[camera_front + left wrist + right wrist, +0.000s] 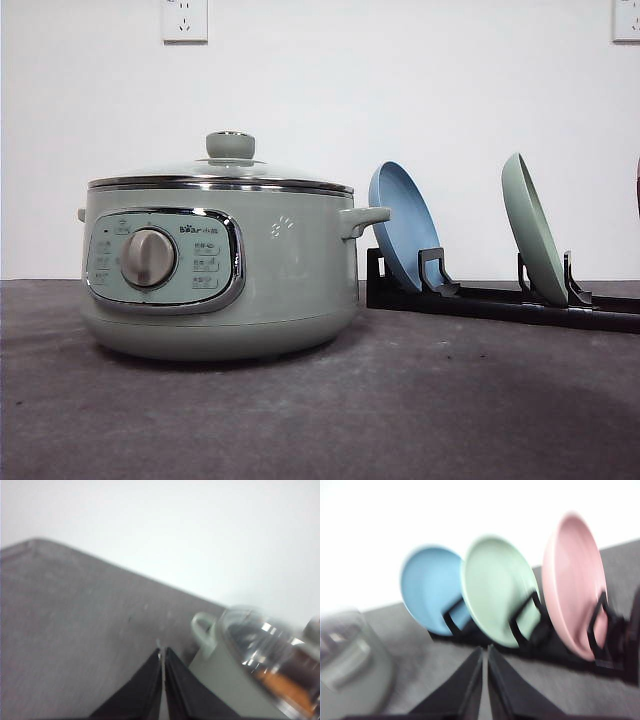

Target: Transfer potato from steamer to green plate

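The sage-green steamer (220, 270) stands on the dark table at left of centre, its glass lid (225, 172) on. In the left wrist view a blurred orange-brown patch under the lid looks like the potato (286, 686). The green plate (533, 232) stands on edge in a black rack (500, 300) at the right. My left gripper (162, 653) is shut on nothing, over the table beside the steamer's side handle (202, 629). My right gripper (485, 650) is shut and empty, pointing at the green plate (501, 596) from a short way off.
A blue plate (402, 225) stands in the rack left of the green one. A pink plate (572, 582) stands on its other side. A white wall backs the table. Bare grey tabletop (400, 400) lies in front of the steamer and rack.
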### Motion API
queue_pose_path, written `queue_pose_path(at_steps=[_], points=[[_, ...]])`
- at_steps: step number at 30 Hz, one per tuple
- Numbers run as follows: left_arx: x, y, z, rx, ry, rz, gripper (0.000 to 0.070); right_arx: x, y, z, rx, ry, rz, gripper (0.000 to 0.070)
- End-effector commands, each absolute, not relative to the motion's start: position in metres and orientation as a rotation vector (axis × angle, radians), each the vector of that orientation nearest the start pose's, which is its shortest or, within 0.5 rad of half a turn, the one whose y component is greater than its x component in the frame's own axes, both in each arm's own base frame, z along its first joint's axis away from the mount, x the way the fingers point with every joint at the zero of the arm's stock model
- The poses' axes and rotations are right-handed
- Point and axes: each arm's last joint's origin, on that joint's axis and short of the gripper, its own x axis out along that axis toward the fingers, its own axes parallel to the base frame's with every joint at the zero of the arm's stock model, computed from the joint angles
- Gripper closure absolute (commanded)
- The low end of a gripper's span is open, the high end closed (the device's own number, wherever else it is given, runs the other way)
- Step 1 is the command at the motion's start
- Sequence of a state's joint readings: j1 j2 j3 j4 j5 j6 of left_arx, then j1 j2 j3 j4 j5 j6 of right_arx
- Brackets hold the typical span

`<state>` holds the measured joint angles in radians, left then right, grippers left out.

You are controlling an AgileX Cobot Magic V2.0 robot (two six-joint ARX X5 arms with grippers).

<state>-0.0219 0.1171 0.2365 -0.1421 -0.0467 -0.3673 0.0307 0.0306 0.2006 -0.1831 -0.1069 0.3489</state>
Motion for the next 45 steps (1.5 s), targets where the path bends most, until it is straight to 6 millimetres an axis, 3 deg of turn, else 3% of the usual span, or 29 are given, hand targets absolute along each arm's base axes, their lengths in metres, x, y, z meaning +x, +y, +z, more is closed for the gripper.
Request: queue_pose_path(at_steps=[1, 12, 18, 25, 30, 36, 38, 40, 45], points=[[0.091, -0.001, 0.238, -0.382, -0.004, 0.021, 0.0698, 0.082, 0.006, 0.224, 0.385, 0.034, 0.142, 0.0695], [0.115, -0.005, 0.339, -0.321, 0.055, -0.075, 0.0698, 0.079, 0.010, 0.317, 0.354, 0.134, 0.264, 0.0695], [0.136, -0.019, 0.375, -0.299, 0.154, -0.307, 0.0699, 0.096, 0.015, 0.348, 0.315, 0.291, 0.442, 0.0695], [0.148, -0.039, 0.395, -0.200, 0.263, -0.601, 0.0699, 0.114, 0.023, 0.362, 0.220, 0.412, 0.594, 0.0695], [0.147, -0.049, 0.391, -0.041, 0.326, -0.734, 0.0699, 0.121, 0.029, 0.360, 0.129, 0.430, 0.653, 0.0695], [0.145, -0.055, 0.390, -0.001, 0.332, -0.777, 0.0696, 0.122, 0.031, 0.361, 0.125, 0.426, 0.662, 0.0695], [0.145, -0.055, 0.390, -0.001, 0.332, -0.778, 0.0647, 0.122, 0.030, 0.361, 0.124, 0.426, 0.656, 0.0693], [0.145, -0.055, 0.390, -0.001, 0.332, -0.777, 0.0535, 0.122, 0.031, 0.361, 0.124, 0.426, 0.656, 0.0662], [0.145, -0.055, 0.390, -0.002, 0.333, -0.777, 0.0116, 0.123, 0.031, 0.361, 0.123, 0.417, 0.657, 0.0292]])
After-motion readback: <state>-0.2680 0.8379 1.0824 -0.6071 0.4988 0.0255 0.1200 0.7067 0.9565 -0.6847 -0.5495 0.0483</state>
